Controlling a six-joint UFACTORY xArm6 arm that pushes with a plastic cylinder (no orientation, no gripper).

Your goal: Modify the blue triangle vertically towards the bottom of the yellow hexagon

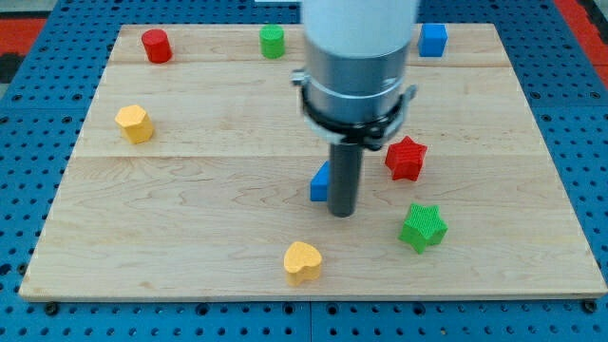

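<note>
The blue triangle (320,183) lies near the board's middle, mostly hidden behind my rod. My tip (342,213) rests on the board just to the right of it and slightly below, touching or nearly touching it. The yellow hexagon (134,123) sits far off at the view's left, higher than the triangle.
A red cylinder (156,46), a green cylinder (273,41) and a blue cube (433,40) stand along the view's top. A red star (406,158) and a green star (422,227) lie right of my tip. A yellow heart (302,262) lies below it. The wooden board (190,237) ends in blue pegboard.
</note>
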